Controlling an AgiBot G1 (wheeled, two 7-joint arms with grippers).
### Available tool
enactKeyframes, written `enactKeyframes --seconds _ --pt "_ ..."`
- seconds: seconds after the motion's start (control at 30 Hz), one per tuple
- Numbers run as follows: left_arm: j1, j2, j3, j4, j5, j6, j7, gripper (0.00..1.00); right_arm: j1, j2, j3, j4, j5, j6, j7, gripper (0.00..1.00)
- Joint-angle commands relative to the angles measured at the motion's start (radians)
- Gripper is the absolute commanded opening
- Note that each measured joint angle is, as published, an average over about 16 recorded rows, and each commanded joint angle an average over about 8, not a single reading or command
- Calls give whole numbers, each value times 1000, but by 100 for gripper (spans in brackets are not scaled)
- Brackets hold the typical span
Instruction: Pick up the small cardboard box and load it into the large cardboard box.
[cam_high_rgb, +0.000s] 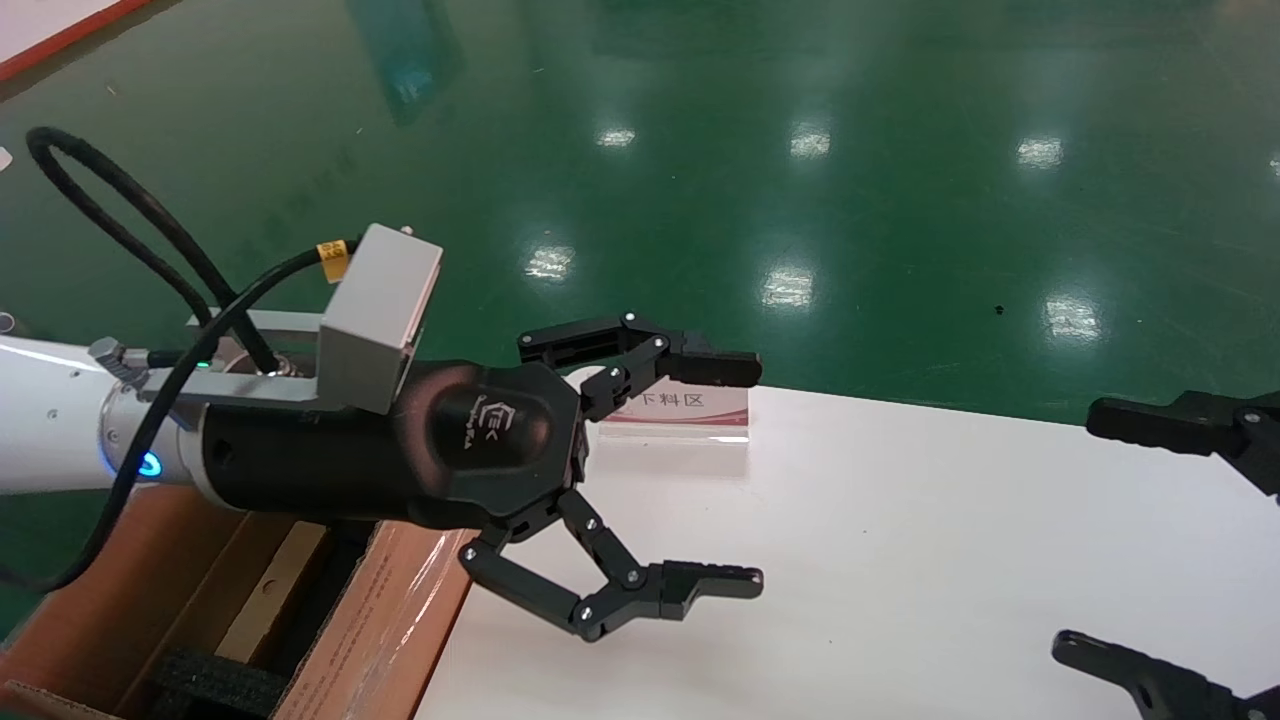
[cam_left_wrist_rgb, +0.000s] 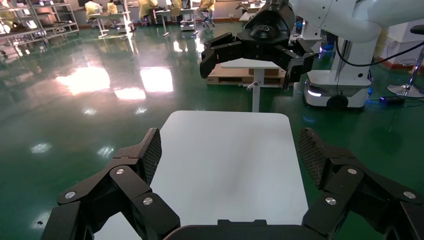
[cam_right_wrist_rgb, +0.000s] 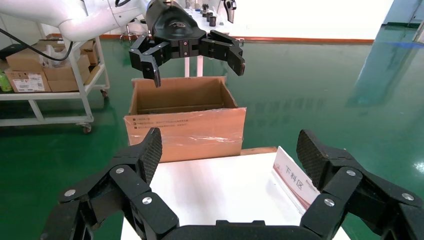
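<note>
Left gripper, head view: left gripper (cam_high_rgb: 735, 475) hangs spread wide and empty over the near-left part of the white table (cam_high_rgb: 900, 560), just past the large cardboard box (cam_high_rgb: 385, 620).
Large cardboard box, head view: sits at the table's left end, under the left arm; a taped flap and black foam (cam_high_rgb: 215, 685) inside show, the rest is cut off by the picture's edge or hidden by the arm.
Sign, head view: a clear sign stand (cam_high_rgb: 680, 415) with red-edged card stands at the table's far edge, partly behind the upper finger.
Right gripper, head view: right gripper (cam_high_rgb: 1090, 535) is at the right edge, spread open, mostly cut off.
Left wrist view: left gripper (cam_left_wrist_rgb: 230, 152) gapes over the bare table (cam_left_wrist_rgb: 225, 165); the right gripper (cam_left_wrist_rgb: 250, 62) hangs open beyond its far end; green floor (cam_left_wrist_rgb: 75, 125) all round.
Right wrist view: right gripper (cam_right_wrist_rgb: 230, 150) is open and empty; across the table (cam_right_wrist_rgb: 215, 190) stands the large cardboard box (cam_right_wrist_rgb: 185, 125), open-topped, tape shining on its front, with the left gripper (cam_right_wrist_rgb: 192, 60) above it; the sign stand (cam_right_wrist_rgb: 295, 185) is by one finger.
Small cardboard box: cannot be made out in any view.
</note>
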Motion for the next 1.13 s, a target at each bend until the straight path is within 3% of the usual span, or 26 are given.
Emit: enactKeyframes --seconds 0.03,1.13 --pt "1 0 -2 0 0 1 1 100 0 0 0 0 0 0 0 100" --pt "2 0 -2 1 -2 1 2 100 0 0 0 0 0 0 0 100"
